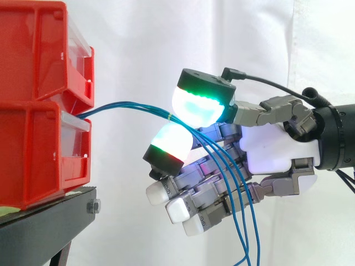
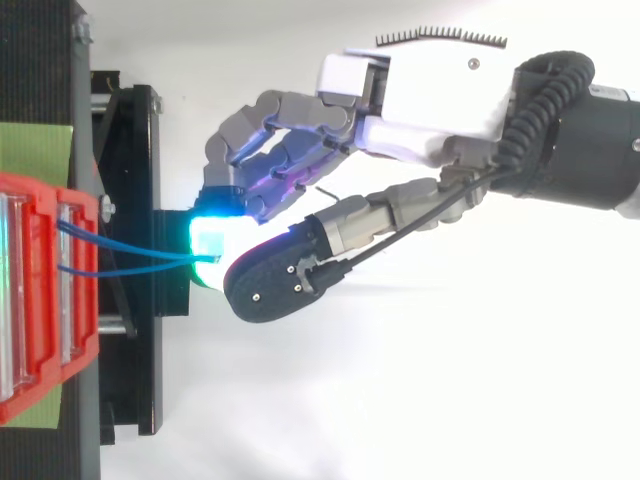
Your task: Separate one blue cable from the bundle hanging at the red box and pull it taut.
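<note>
Leaving the red box (image 1: 33, 149) level, blue cables (image 1: 127, 107) droop past pinching fingers (image 1: 194, 105).

Bins (image 1: 33, 138) stacked on stand (image 1: 50, 224) at left, robot hand (image 1: 272, 149) at right, cables (image 1: 133, 106) between them, hanging across its palm.

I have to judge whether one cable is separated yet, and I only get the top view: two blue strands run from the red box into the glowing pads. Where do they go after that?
Observer: From the side, the blue cables come out past the pads as several strands, hanging down across the hand to the picture's bottom edge.
Operator: So the whole bundle is pinched?
Observer: It looks so; a thin yellow tie binds them together just before the pads.
</note>
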You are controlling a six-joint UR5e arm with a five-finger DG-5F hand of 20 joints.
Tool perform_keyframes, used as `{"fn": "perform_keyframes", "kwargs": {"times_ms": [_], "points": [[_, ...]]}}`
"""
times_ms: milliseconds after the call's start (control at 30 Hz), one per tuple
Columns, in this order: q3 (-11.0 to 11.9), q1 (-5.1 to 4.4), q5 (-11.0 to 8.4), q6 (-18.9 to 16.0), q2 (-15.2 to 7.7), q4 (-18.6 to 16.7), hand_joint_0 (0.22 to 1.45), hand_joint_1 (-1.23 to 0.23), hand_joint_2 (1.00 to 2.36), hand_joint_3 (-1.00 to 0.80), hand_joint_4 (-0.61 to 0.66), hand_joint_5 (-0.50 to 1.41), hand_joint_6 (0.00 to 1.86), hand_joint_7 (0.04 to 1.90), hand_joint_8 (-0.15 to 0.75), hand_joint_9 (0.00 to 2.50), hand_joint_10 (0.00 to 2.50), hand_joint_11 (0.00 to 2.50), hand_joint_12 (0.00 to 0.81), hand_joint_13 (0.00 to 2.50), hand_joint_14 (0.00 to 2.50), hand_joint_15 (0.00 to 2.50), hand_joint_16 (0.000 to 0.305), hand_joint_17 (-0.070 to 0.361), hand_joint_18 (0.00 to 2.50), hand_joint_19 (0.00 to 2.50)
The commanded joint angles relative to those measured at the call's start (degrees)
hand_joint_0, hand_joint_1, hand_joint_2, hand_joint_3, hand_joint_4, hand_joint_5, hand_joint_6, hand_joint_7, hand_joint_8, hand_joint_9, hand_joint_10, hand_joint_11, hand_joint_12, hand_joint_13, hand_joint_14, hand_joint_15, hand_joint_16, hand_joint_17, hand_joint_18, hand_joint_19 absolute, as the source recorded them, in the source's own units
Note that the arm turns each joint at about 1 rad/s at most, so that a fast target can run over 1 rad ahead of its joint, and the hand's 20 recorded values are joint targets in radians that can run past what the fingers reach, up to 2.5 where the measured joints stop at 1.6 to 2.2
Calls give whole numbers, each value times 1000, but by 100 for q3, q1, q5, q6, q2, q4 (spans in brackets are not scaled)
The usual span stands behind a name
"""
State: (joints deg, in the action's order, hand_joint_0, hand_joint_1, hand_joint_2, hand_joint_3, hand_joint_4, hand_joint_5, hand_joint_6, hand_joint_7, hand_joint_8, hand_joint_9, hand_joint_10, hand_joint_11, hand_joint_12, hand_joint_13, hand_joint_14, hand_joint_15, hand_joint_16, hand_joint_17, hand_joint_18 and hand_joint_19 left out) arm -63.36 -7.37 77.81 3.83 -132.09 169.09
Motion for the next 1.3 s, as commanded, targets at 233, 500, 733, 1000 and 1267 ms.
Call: {"fn": "perform_keyframes", "kwargs": {"times_ms": [233, 500, 733, 1000, 1267], "points": [[-1, -19, 33, -234, -1, 19, 567, -675, 1000, -500, 220, -188, 913, 921, 383, 959, 14, 900, 381, 1072, 21, 735, 38, 85, 671, 377], [-1, -19, 77, -234, -1, 10, 659, -748, 1001, -500, 214, -201, 924, 906, 365, 1006, 7, 1220, 349, 1281, 20, 1251, 36, 82, 723, 463], [-1, -10, 77, -234, -1, 1, 671, -748, 1000, -498, 212, -206, 928, 871, 353, 1005, 119, 1388, 326, 1395, 4, 1529, 37, 84, 787, 556], [-1, -10, 77, -234, -1, 1, 720, -895, 1000, -500, 211, -218, 936, 842, 342, 907, 753, 1280, 324, 1362, 315, 1578, 38, 85, 863, 643], [-1, -10, 77, -234, -1, -8, 557, -693, 1000, -500, 218, -197, 922, 859, 354, 992, 719, 1273, 336, 1378, 392, 1545, 42, 94, 885, 687]]}}
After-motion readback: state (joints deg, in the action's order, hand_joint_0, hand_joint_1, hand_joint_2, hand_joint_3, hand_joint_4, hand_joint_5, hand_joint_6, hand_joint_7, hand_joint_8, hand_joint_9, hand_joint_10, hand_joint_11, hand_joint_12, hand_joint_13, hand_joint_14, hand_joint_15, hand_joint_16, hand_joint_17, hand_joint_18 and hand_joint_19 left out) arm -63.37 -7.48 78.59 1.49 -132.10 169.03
